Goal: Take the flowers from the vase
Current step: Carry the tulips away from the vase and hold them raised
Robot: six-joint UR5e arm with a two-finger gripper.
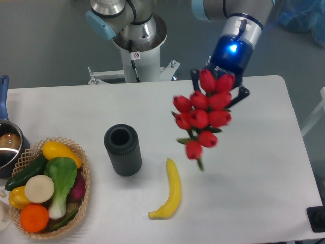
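1. Hanging in the air over the right half of the table [254, 168], the flowers [202, 116] are a tight bunch of red buds, slightly blurred, with a bit of green stem pointing down toward the tabletop; they touch nothing below them.
2. The gripper [218, 84] sits at the top of the bunch, under the blue-lit wrist. Its dark fingers show on either side of the upper buds and appear closed around the bunch, though the actual contact is hidden by the blooms.
3. The vase [123, 150] stands upright, well apart to the left, its round mouth dark and with nothing in it.
4. A banana [170, 191] lies on the table between the vase and the spot beneath the flowers, nearer the front edge.
5. A basket [84, 168] of vegetables and fruit sits at the far left, with a pot [7, 147] behind it at the edge.
6. Judged from this, the lift out of the vase is done; what is left is carrying the bunch further right.
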